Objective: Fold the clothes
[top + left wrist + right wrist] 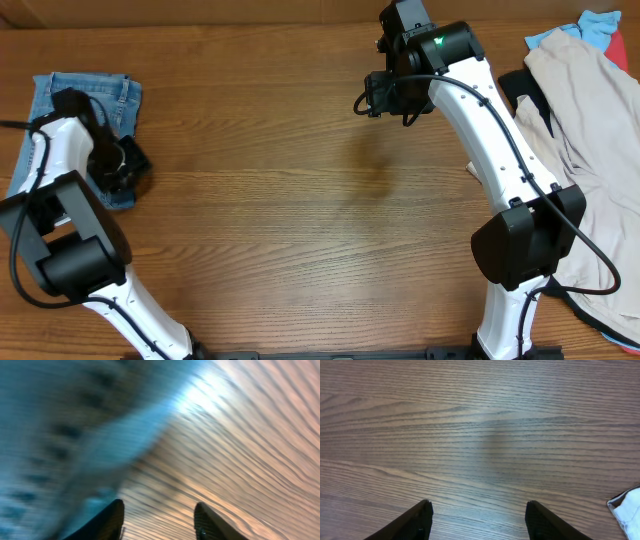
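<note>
Denim: jeans (85, 100), light blue, folded, at 9 o'clock on bench (300, 200). Over their 4 o'clock edge: left hand (125, 165), fingers parted, nothing between them. At 12 o'clock, above bare wood: right hand (378, 95), fingers apart, empty. At 3 o'clock: beige garment (590, 130), heaped.

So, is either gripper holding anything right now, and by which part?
Nothing is held. The left gripper is open at the edge of the jeans, only table between its jaws; the right gripper is open over bare table too.
</note>
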Robot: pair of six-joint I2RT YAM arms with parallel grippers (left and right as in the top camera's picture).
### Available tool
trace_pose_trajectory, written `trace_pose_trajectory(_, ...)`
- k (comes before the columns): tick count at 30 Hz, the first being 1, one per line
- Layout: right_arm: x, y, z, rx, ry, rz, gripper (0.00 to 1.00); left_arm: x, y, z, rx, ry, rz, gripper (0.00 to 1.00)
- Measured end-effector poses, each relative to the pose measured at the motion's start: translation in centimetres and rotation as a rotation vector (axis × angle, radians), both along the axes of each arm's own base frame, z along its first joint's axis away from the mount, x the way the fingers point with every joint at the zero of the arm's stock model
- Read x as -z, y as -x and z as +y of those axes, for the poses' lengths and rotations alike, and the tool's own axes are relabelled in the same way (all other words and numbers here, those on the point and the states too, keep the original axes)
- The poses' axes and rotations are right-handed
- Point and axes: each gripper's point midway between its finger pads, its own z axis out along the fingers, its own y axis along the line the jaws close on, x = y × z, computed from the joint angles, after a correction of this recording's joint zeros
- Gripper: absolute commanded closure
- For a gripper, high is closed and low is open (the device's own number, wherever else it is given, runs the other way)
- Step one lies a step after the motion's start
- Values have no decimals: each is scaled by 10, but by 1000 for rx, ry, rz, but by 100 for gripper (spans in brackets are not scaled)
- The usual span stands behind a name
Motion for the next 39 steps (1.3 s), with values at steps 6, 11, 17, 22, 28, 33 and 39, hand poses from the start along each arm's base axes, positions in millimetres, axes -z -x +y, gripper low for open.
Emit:
trace_pose_trajectory(6,-1,-9,-14,50,-33,-3,30,-32,-24,-46,166,-10,-95,49)
trace_pose_trajectory(11,-8,-31,-32,107,-118,-52,0,-105,-58,-103,377,-77,-334,0)
trace_pose_trajectory(17,-13,-45,-54,150,-166,-81,0,-152,-63,-180,567,-84,-465,0)
trace_pose_trajectory(22,-6,-33,-84,214,-162,-6,0,-136,-27,-196,592,-30,-313,0)
trace_pose_trajectory(28,-14,-11,-136,329,-153,56,0,-124,23,-193,568,24,-99,0)
trace_pose_trajectory(33,-56,18,-153,356,-155,16,0,-122,49,-191,556,46,10,0)
trace_pose_trajectory(39,-117,52,-146,320,-165,-122,0,-128,61,-198,589,-14,22,0)
